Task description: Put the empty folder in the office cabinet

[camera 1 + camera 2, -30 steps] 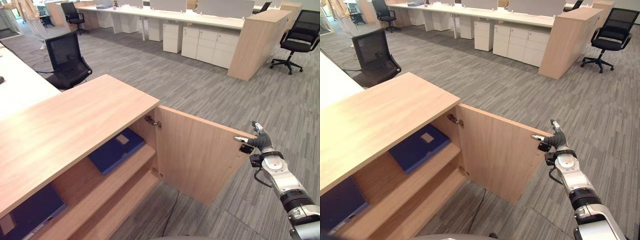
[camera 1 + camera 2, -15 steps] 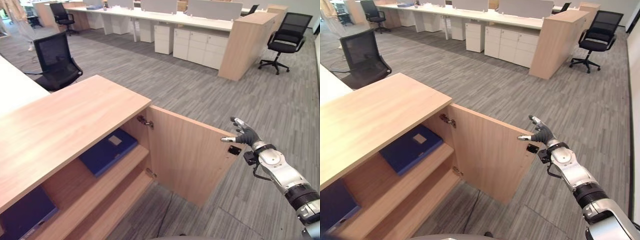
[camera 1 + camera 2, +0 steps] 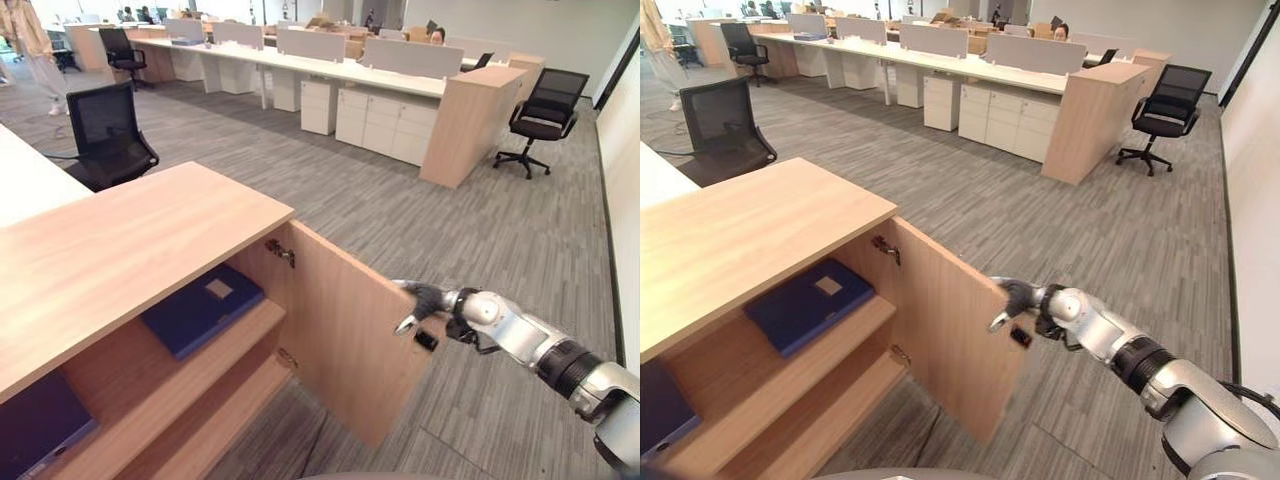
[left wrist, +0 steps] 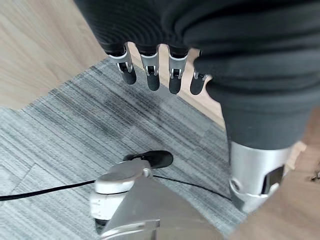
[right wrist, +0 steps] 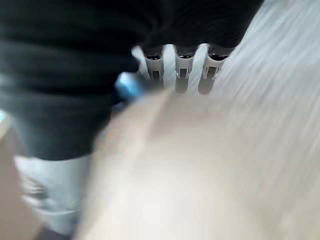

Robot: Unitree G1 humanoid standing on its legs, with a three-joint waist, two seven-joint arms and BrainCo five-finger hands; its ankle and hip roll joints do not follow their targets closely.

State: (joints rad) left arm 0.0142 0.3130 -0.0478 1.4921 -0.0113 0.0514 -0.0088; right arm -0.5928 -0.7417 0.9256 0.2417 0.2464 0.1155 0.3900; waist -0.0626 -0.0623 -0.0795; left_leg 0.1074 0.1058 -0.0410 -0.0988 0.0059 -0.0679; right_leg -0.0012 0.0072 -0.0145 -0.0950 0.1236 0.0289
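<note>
Right robot hand pushes, fingers apart, on the free edge of the cabinet door. A blue folder already lies on the shelf; closing the door seems what is left.

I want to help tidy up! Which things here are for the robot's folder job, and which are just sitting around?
For the job: blue folder on the upper shelf; cabinet; cabinet door; right hand at the door's edge.

Just around: office chairs; desks; another dark folder.
</note>
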